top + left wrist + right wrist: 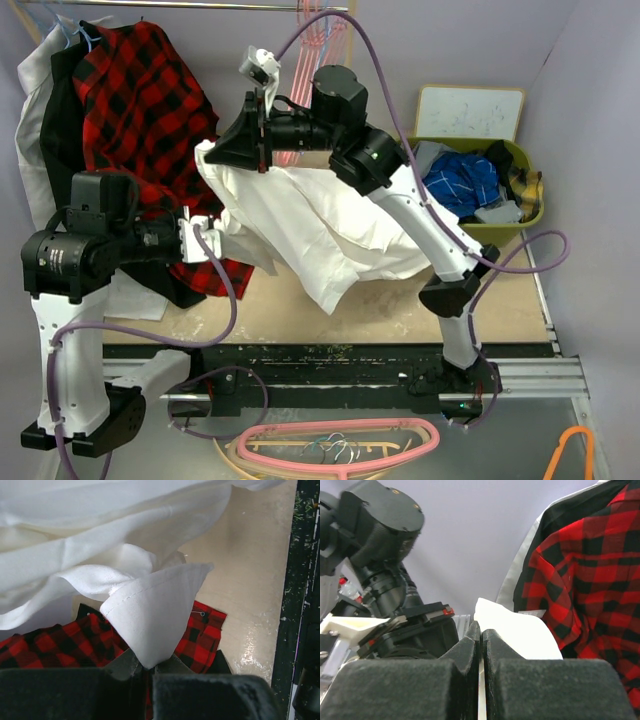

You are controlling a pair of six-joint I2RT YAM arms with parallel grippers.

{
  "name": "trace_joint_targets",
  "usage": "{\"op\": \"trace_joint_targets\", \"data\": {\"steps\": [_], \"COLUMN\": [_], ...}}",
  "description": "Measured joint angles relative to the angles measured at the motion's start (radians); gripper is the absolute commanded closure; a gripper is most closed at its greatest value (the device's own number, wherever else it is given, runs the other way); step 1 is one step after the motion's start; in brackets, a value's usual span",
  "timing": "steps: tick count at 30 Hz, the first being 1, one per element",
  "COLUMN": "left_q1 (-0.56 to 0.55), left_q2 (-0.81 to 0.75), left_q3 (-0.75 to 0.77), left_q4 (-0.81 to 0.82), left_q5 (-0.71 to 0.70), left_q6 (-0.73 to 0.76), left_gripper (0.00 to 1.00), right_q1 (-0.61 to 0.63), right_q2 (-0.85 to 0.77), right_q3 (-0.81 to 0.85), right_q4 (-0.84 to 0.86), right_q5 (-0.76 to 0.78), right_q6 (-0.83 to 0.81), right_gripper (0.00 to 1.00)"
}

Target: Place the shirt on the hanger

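Note:
The white shirt (310, 225) hangs spread between my two grippers above the table. My left gripper (198, 240) is shut on a stitched edge of the shirt (150, 625), which folds up out of its fingertips (172, 664) over red plaid cloth. My right gripper (212, 150) is higher and further back, shut on the upper corner of the shirt (520, 635), with white cloth pinched between its pads (470, 640). I cannot make out a hanger in the shirt in any view.
A red-and-black plaid shirt (140, 100) and dark and white garments hang from the rail (200, 8) at back left, with pink hangers (315, 45) beside them. A green basket (530, 215) with a blue checked garment (465, 180) stands at right. More pink hangers (340, 445) lie below the arm bases.

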State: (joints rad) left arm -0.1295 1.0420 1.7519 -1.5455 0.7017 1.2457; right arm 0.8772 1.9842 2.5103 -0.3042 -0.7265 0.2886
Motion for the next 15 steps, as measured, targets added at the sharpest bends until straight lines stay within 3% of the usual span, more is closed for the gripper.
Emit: {"op": "trace_joint_targets", "data": {"steps": [6, 11, 12, 15], "left_q1": [0.031, 0.044, 0.044, 0.047], "left_q2": [0.032, 0.078, 0.086, 0.101], "left_q3": [0.117, 0.314, 0.356, 0.440], "left_q4": [-0.010, -0.022, -0.022, -0.021], "left_q5": [-0.037, -0.073, -0.079, -0.083], "left_q6": [-0.054, -0.131, -0.147, -0.181], "left_gripper": [1.00, 1.00, 1.00, 1.00], "right_q1": [0.019, 0.042, 0.045, 0.047], "right_q2": [0.088, 0.138, 0.138, 0.128], "right_q3": [0.047, 0.061, 0.061, 0.061], "right_q4": [0.086, 0.150, 0.158, 0.185], "right_q5": [0.026, 0.026, 0.023, 0.029], "right_q6": [0.068, 0.116, 0.124, 0.132], "right_gripper": [1.00, 0.97, 0.83, 0.11]}}
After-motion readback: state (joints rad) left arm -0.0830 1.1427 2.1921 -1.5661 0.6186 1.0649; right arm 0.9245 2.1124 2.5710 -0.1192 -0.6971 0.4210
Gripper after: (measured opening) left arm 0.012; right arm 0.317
